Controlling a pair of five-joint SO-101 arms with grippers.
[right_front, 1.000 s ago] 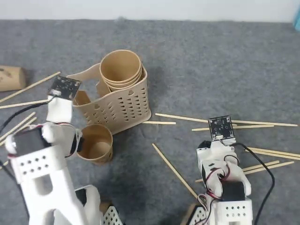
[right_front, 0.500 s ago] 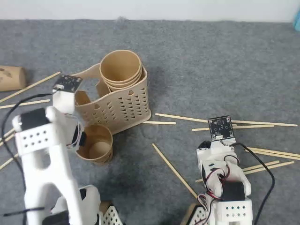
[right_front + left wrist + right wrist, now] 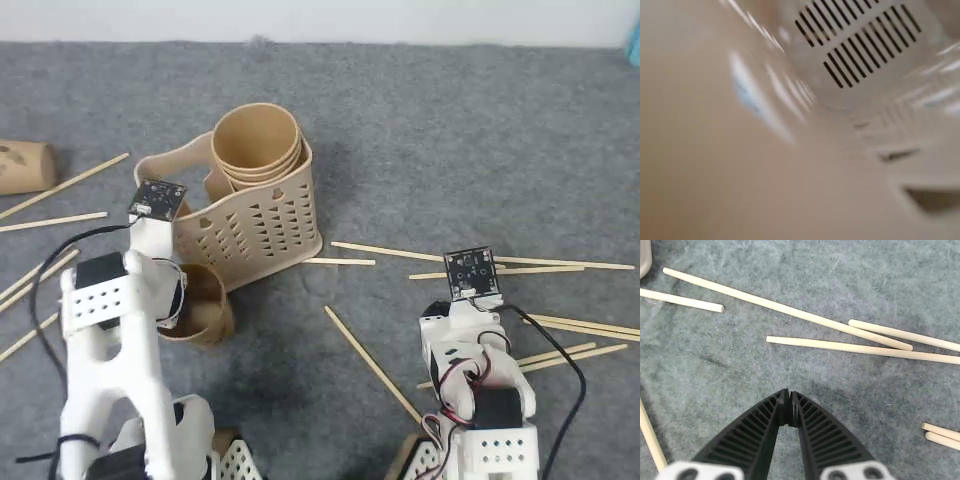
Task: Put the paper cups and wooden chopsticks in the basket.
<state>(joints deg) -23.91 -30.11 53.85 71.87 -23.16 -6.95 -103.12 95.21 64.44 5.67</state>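
The beige slotted basket (image 3: 255, 225) stands on the grey carpet with stacked paper cups (image 3: 258, 145) inside. Just beside it a loose paper cup (image 3: 205, 310) leans under my left arm (image 3: 115, 305), whose gripper is closing on the cup's rim; the fingers are hidden there. The left wrist view has the basket's slotted wall (image 3: 860, 45) close up behind a blurred beige surface. My right gripper (image 3: 789, 407) is shut and empty, hovering over the carpet short of several wooden chopsticks (image 3: 860, 346). More chopsticks (image 3: 480, 258) lie right of the basket.
Another paper cup (image 3: 25, 167) lies on its side at the far left edge. Loose chopsticks (image 3: 55, 220) are scattered on the left, and one long chopstick (image 3: 370, 362) lies diagonally between the arms. The right arm (image 3: 475, 370) sits low at the front.
My left arm has come down and swung toward the basket, its wrist camera now closer to the basket wall; the cup has tilted and shifted slightly left. The right arm has not moved.
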